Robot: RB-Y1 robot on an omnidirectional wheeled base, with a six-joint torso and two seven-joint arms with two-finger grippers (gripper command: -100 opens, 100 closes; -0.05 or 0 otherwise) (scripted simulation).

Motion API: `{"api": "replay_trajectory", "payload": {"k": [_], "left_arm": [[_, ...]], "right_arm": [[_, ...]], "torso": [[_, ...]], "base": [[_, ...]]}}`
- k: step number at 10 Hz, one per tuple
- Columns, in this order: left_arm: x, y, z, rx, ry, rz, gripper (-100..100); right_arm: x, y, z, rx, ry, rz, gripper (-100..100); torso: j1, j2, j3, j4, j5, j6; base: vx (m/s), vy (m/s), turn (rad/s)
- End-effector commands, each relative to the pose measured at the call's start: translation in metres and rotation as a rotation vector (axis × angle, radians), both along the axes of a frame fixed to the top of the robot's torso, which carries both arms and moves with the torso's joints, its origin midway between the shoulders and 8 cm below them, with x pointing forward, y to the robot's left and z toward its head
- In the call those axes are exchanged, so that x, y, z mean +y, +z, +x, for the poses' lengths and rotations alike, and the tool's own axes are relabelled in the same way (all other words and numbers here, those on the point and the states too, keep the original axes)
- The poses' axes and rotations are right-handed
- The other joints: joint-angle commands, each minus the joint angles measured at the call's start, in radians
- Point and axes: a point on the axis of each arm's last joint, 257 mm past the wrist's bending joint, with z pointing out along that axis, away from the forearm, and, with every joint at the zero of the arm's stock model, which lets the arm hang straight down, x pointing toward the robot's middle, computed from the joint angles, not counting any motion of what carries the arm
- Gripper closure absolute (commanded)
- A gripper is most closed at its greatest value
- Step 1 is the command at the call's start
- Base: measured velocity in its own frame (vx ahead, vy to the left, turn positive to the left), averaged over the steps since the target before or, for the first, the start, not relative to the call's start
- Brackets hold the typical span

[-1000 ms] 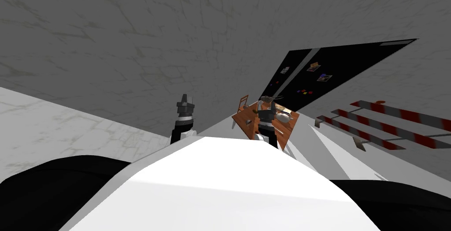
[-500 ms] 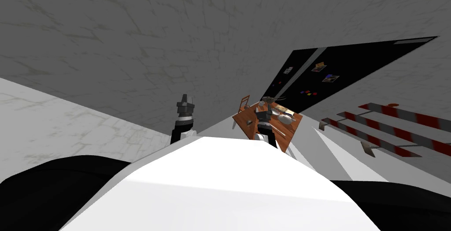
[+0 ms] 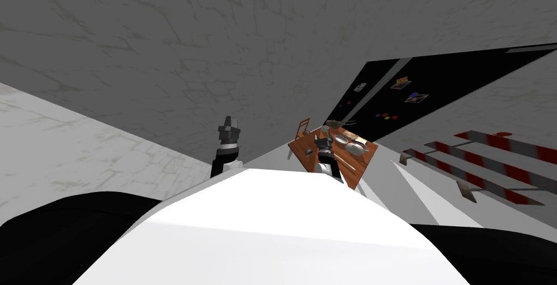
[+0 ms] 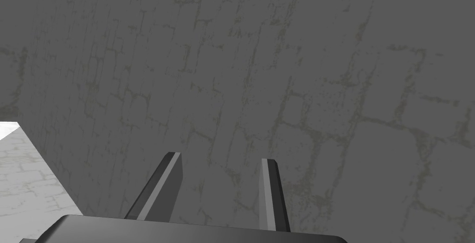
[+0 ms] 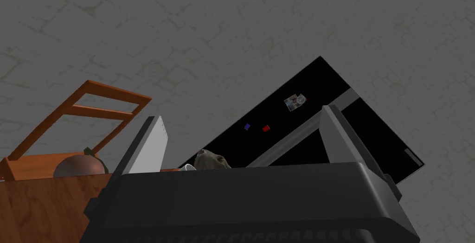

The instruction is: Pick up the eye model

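1. Reddish-brown wood makes up the table (image 3: 354, 168), which carries a clutter of small things on its top; everything below is placed by that table.
2. Over the table's top, near its middle, hangs the right gripper (image 3: 325, 143), aimed toward the table's far edge; its two fingers (image 5: 150, 143) are spread wide with only air between them, so it grips nothing.
3. What I take for the eye model (image 5: 76, 167) is a rounded brownish-grey dome sitting on the chair's seat, just past the table's edge; it lies off to one side of the gripper, outside the finger on that side and clear of it, not between the blades; I cannot be certain of the naming.
4. Farther along the table, straight ahead of the gripper, a grey-brown lump (image 5: 211, 159) and a small white rim (image 5: 188, 167) beside it show just over the gripper's dark body.
5. Just past the table's edge, on the dome's side, stands a wooden chair (image 3: 301, 126).
6. On the table's side away from the chair lie some white rounded things (image 3: 353, 147).
7. Beyond the table's far edge a black area (image 3: 446, 88) opens in the grey wall; small coloured squares hang in it.
8. Well clear of the table, on the chair's side of it, the left gripper (image 3: 229, 123) is held up; its fingers (image 4: 169, 180) are parted, less widely than the right's, and empty.
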Motion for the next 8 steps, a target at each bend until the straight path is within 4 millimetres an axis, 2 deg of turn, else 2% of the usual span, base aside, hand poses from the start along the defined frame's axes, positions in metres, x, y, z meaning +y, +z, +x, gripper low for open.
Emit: {"api": "replay_trajectory", "payload": {"k": [1,4,8], "left_arm": [[0.000,0.000,0.000,0.000,0.000,0.000,0],[0.000,0.000,0.000,0.000,0.000,0.000,0],[0.000,0.000,0.000,0.000,0.000,0.000,0]], "right_arm": [[-0.006,-0.022,0.002,0.045,-0.001,0.039,-100],[-0.028,-0.064,0.014,0.139,-0.001,0.179,-100],[-0.051,-0.109,0.021,0.233,-0.017,0.329,-100]], "torso": [[0.000,0.000,0.000,0.000,0.000,0.000],[0.000,0.000,0.000,0.000,0.000,0.000],[0.000,0.000,0.000,0.000,0.000,0.001]], "base": [[-0.001,-0.011,0.041],[0.002,-0.010,0.062],[0.002,-0.012,0.067]]}}
